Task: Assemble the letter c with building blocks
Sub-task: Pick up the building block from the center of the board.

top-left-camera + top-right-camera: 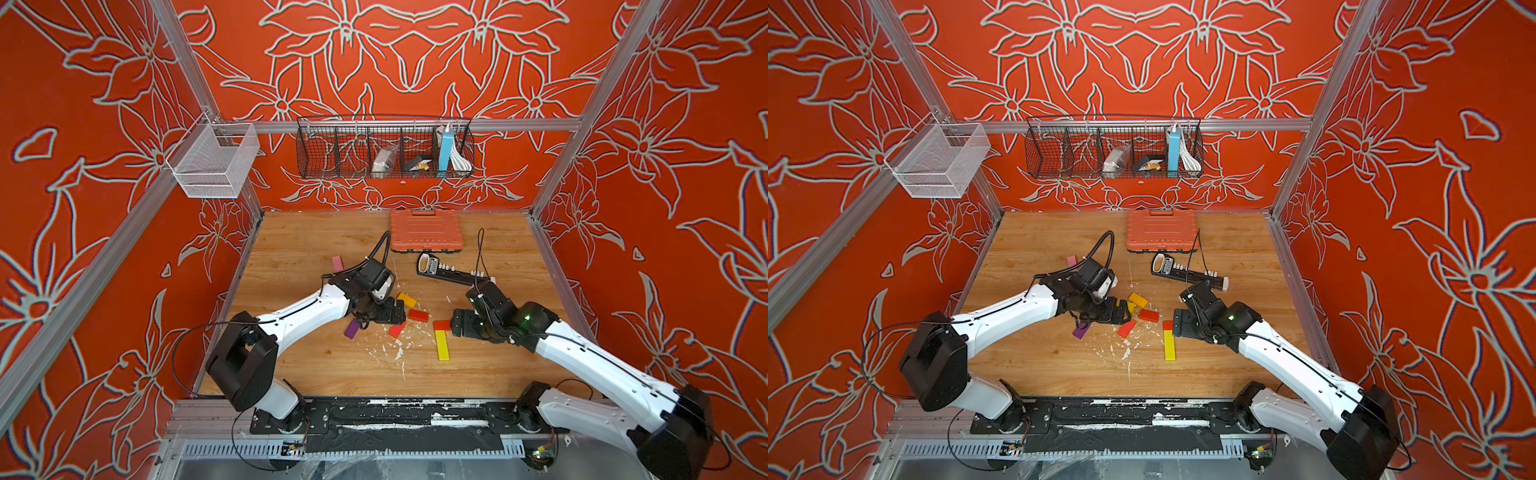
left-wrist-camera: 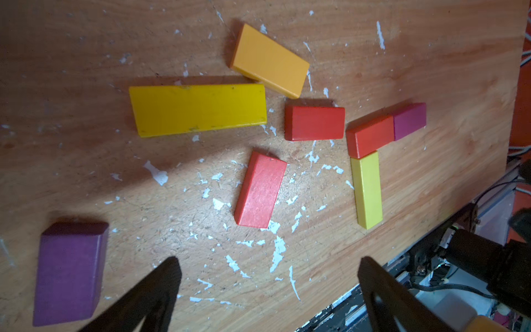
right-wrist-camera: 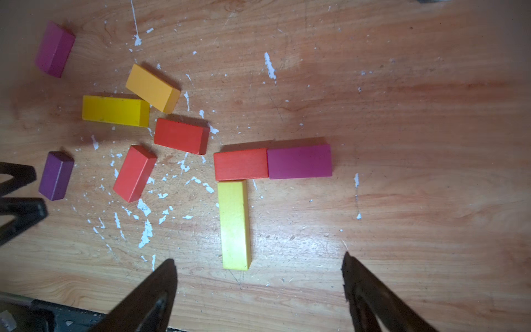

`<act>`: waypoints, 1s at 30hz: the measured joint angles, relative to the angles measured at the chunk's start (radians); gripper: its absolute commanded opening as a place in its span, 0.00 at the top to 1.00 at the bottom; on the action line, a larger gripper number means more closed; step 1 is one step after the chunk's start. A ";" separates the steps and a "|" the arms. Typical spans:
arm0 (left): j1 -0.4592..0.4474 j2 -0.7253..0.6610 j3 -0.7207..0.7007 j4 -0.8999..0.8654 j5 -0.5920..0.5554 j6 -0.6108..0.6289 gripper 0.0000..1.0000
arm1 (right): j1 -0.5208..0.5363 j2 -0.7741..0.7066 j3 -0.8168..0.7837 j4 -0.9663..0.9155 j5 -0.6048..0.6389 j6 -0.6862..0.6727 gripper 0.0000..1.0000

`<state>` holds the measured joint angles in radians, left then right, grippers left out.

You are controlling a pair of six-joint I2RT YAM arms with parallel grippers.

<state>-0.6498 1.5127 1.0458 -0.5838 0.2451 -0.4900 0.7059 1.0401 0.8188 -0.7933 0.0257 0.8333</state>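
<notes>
Black left fingers (image 2: pixel 155 290) and right fingers (image 3: pixel 149 290) gape wide above the wooden table (image 3: pixel 431 115). Black wire basket (image 1: pixel 305 143) holds grey pouch (image 1: pixel 383 160), black box (image 1: pixel 417 162), blue box (image 1: pixel 445 151), white cable (image 1: pixel 460 162). On the table lie three flat red blocks (image 3: pixel 181 135) (image 3: pixel 134 173) (image 3: pixel 240 164), two yellow (image 3: pixel 115 110) (image 3: pixel 234 224), two magenta (image 3: pixel 54 49) (image 3: pixel 298 161), one orange (image 3: pixel 152 86), one purple (image 3: pixel 56 175).

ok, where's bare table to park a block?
Free: front strip of table between yellow block and front rail; far-left corner between pink block and case. Crowded: loose blocks between left gripper and right gripper.
</notes>
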 measured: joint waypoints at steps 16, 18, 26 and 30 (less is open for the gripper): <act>-0.128 0.150 0.058 0.015 -0.152 -0.034 0.17 | -0.064 -0.081 0.003 -0.019 -0.106 -0.004 0.06; -0.129 0.172 0.072 0.015 -0.166 -0.032 0.19 | -0.068 -0.106 -0.009 -0.023 -0.109 -0.003 0.06; -0.137 0.220 0.082 0.009 -0.197 -0.031 0.24 | -0.073 -0.162 -0.050 -0.041 -0.116 0.001 0.06; -0.150 0.230 0.085 0.008 -0.208 -0.032 0.27 | -0.075 -0.178 -0.061 -0.042 -0.117 0.004 0.06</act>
<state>-0.7998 1.7432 1.1305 -0.5755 0.0376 -0.5220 0.6312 0.8619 0.7574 -0.8356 -0.0914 0.8371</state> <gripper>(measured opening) 0.735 0.939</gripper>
